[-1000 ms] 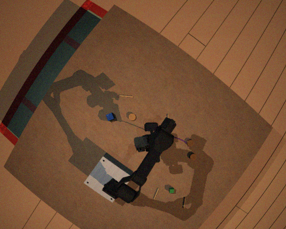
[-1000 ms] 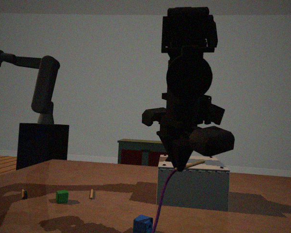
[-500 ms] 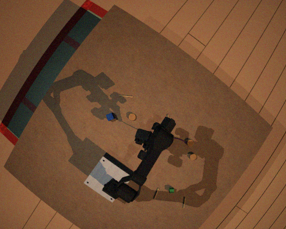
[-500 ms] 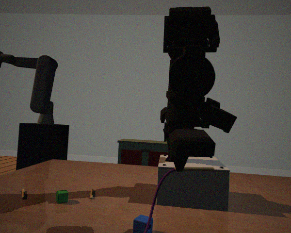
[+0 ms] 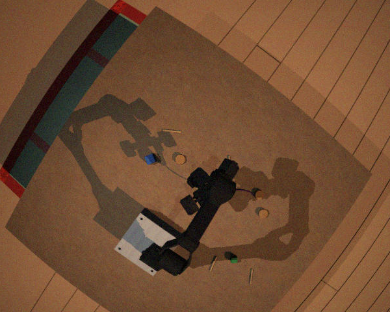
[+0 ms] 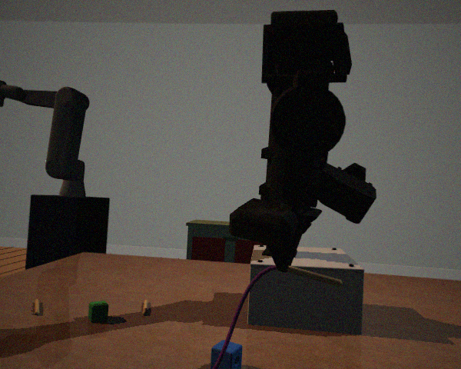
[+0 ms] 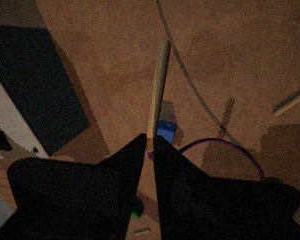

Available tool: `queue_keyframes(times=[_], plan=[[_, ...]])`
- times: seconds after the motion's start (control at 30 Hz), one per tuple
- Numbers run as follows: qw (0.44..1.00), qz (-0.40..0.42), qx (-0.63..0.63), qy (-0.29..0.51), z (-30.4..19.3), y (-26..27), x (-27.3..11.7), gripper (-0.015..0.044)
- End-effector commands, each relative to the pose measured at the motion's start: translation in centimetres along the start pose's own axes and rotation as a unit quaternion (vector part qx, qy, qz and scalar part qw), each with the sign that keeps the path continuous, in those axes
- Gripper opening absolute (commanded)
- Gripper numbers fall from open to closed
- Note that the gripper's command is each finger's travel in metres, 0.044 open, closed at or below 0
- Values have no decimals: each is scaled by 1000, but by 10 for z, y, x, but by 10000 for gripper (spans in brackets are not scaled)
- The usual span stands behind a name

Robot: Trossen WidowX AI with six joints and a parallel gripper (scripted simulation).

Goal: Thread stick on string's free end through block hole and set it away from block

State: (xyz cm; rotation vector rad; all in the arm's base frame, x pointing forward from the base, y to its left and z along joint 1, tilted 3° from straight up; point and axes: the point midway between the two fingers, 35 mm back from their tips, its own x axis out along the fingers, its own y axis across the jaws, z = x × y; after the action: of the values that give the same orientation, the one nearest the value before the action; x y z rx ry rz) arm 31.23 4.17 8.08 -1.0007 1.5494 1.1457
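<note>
My gripper (image 6: 283,267) (image 7: 150,139) is shut on the stick (image 6: 316,275) (image 7: 159,85) near its string end, in the air above the table. The stick's free end slopes slightly down in the exterior view. The purple string (image 5: 245,190) (image 6: 237,313) (image 7: 215,140) hangs in an arc from the fingers. In the top view it runs to the round button (image 5: 259,194). A blue block (image 6: 226,354) (image 7: 167,130) with dark marks on one side stands on the table below the gripper; the arm hides it in the top view. The stick is outside it, and its hole is unclear.
Another blue block (image 5: 150,158) stands beside a loose disc (image 5: 180,158). Another disc (image 5: 262,213) lies near the button. A green cube (image 5: 233,260) (image 6: 98,312) stands between two loose sticks (image 5: 213,264) (image 5: 251,275). Another stick (image 5: 171,130) lies farther back. The arm's base plate (image 5: 131,246) is at the lower left.
</note>
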Motion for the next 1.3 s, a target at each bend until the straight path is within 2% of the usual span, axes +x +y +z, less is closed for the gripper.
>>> queue_keyframes(times=[0.0,0.3,0.63,1.27], plan=[[998,-2,66,2,0,-1,-1,0],[976,-5,219,4,1,-1,-1,0],[924,-8,383,6,2,-2,-2,0],[751,-17,660,4,3,-3,-2,0]])
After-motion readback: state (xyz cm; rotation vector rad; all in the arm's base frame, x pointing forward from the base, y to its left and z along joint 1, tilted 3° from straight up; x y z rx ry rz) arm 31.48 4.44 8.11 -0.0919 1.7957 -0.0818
